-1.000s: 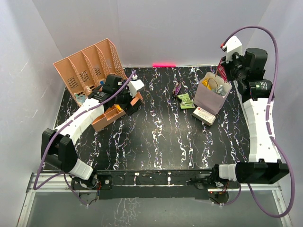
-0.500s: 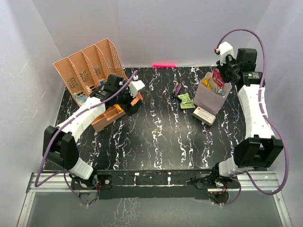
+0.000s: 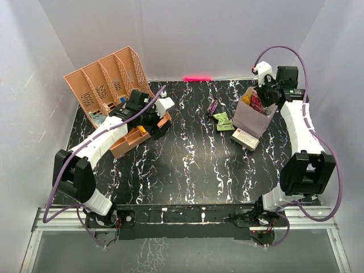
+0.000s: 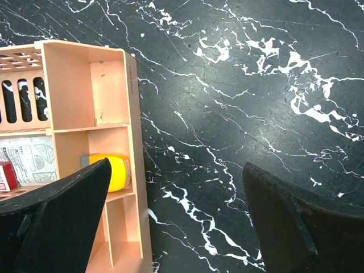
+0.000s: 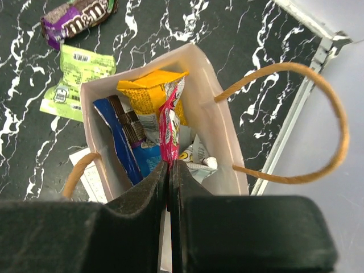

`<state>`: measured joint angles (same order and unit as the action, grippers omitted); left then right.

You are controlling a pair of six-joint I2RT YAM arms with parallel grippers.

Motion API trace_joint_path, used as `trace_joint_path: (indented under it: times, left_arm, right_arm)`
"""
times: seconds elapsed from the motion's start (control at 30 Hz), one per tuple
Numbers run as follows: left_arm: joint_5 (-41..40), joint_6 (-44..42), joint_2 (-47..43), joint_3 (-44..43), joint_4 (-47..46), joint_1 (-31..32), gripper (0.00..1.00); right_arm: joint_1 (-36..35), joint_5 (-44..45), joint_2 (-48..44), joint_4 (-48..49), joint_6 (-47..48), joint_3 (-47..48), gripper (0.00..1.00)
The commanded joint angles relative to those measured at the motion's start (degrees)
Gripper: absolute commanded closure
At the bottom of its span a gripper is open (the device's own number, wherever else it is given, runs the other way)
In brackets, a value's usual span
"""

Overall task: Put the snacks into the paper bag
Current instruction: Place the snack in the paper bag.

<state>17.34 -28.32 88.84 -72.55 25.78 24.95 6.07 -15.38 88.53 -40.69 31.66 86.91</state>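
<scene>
The pale lilac paper bag (image 3: pixel 250 118) stands at the back right; it also shows in the right wrist view (image 5: pixel 222 133). My right gripper (image 5: pixel 169 166) is shut on a pink snack packet (image 5: pixel 168 128) and holds it in the bag's open mouth (image 3: pixel 265 94). Inside the bag lie a yellow packet (image 5: pixel 149 90), a dark blue packet (image 5: pixel 116 142) and a white wrapper (image 5: pixel 196 159). A purple packet (image 5: pixel 77 16) and a green packet (image 5: pixel 75 79) lie on the table left of the bag. My left gripper (image 4: pixel 173 219) is open and empty beside the small orange tray (image 4: pixel 111 148).
A white box with a red mark (image 3: pixel 245 139) lies against the bag's near side. A peach slotted organiser (image 3: pixel 105 79) stands at the back left. The small orange tray (image 3: pixel 136 135) holds a yellow item (image 4: pixel 114 170). Cord handles (image 5: pixel 318 122) arch beside the right gripper.
My right arm has swung left and down from above the bag, lowering the pink packet into the bag's mouth. My left arm has stayed in place.
</scene>
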Motion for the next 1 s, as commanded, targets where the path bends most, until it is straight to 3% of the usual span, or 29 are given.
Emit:
trace_joint_path:
  times: [0.0, 0.4, 0.8, 0.97]
  left_arm:
    - [0.8, -0.2, -0.2, -1.4, 0.6, -0.1, 0.02]
    - [0.7, -0.2, -1.0, -0.2, 0.1, -0.1, 0.02]
    - [0.7, -0.4, -1.3, 0.1, -0.1, -0.1, 0.02]
    - [1.0, -0.1, -1.1, 0.1, -0.2, -0.1, 0.02]
  right_arm:
    - [0.2, 0.1, 0.7, 4.7, 1.4, -1.0, 0.92]
    - [0.5, 3.4, 3.4, 4.4, 2.9, -2.6, 0.91]
    - [0.7, 2.9, 2.7, 1.6, 3.1, 2.4, 0.63]
    - [0.7, 2.9, 1.8, 0.8, 3.1, 3.8, 0.59]
